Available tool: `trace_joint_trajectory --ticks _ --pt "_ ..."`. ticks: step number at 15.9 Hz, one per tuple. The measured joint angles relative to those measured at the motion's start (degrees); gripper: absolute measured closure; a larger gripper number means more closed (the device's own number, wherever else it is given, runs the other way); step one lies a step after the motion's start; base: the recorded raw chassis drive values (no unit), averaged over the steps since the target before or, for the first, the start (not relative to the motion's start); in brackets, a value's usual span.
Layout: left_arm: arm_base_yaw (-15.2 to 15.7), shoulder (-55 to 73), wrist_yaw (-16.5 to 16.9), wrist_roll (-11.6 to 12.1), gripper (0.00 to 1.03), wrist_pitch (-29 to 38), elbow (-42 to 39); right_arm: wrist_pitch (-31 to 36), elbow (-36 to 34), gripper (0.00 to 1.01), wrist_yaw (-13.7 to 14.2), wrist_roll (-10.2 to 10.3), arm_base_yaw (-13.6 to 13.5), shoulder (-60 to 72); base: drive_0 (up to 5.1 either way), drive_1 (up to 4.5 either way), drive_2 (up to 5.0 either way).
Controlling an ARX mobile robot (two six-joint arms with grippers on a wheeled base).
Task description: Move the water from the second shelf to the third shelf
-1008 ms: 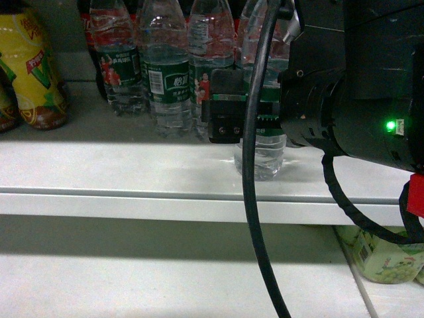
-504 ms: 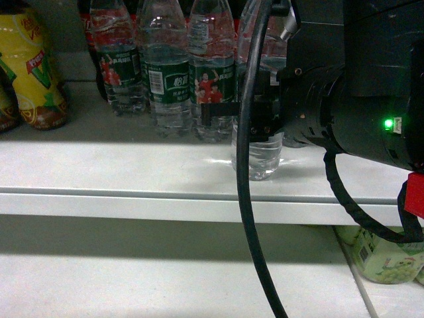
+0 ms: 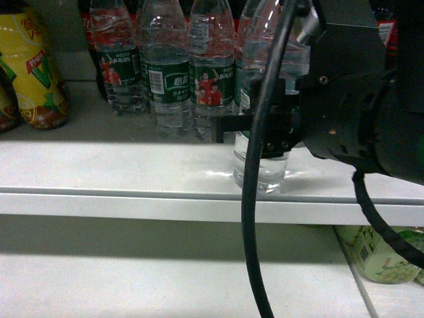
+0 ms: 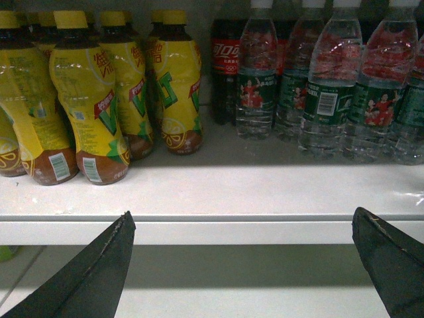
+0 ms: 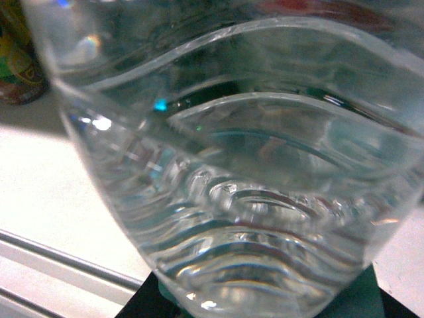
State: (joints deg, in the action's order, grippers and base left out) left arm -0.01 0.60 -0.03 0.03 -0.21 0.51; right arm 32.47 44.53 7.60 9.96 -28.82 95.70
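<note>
The water bottle point(image 3: 260, 171), clear and ribbed, stands at the front edge of the white shelf point(image 3: 119, 199), ahead of the row of like bottles. My right gripper point(image 3: 246, 129) is shut on its middle, one dark finger showing at its left side. In the right wrist view the bottle point(image 5: 245, 165) fills the frame, with the right gripper point(image 5: 258, 301) and its green pads point(image 5: 361, 298) against the bottle's lower body. My left gripper point(image 4: 243, 218) hangs open below the shelf edge point(image 4: 212, 228), holding nothing, and it is out of the head view.
Several water bottles with green labels point(image 3: 169, 73) stand in a row behind. Yellow tea bottles point(image 4: 86, 99) fill the shelf's left; a cola bottle point(image 4: 225, 66) stands at the back. A black cable point(image 3: 255, 225) hangs in front. The lower shelf point(image 3: 165, 278) holds green bottles point(image 3: 384, 255) at right.
My right gripper has drawn the water bottle a little further forward, to the shelf's front edge. The wrist now looms larger in the head view.
</note>
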Motion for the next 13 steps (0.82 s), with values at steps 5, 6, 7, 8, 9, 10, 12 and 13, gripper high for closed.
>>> trace_joint_trajectory --ticks 5,6,7,8,9,10,12,13 --pt "0.00 0.00 0.02 0.00 0.05 0.00 0.00 1.92 -11.78 0.65 -1.75 -0.96 3.63 -11.08 0.0 0.00 0.0" --pt "0.00 0.00 0.02 0.00 0.05 0.02 0.00 2.08 -13.81 0.65 -2.14 -1.11 4.70 -13.46 0.0 0.00 0.0" --pt "0.00 0.00 0.02 0.00 0.05 0.00 0.00 2.12 -16.61 0.65 -3.21 -1.33 6.38 -17.03 0.0 0.00 0.0" --pt "0.00 0.00 0.02 0.00 0.05 0.00 0.00 2.08 -18.49 0.65 -4.04 -1.31 7.63 -19.52 0.0 0.00 0.0" --pt "0.00 0.00 0.00 0.00 0.05 0.00 0.00 1.84 -20.79 0.65 -4.68 -1.29 8.87 -22.73 0.0 0.00 0.0" --pt "0.00 0.00 0.02 0.00 0.05 0.02 0.00 1.75 -22.73 0.65 -5.11 -1.29 9.73 -25.49 0.0 0.00 0.0" --pt "0.00 0.00 0.02 0.00 0.05 0.00 0.00 0.70 -27.43 0.65 -6.05 -1.27 11.10 -32.63 0.0 0.00 0.0" --pt "0.00 0.00 0.02 0.00 0.05 0.02 0.00 -0.96 -28.94 0.65 -6.99 -1.18 11.82 -35.74 0.0 0.00 0.0"
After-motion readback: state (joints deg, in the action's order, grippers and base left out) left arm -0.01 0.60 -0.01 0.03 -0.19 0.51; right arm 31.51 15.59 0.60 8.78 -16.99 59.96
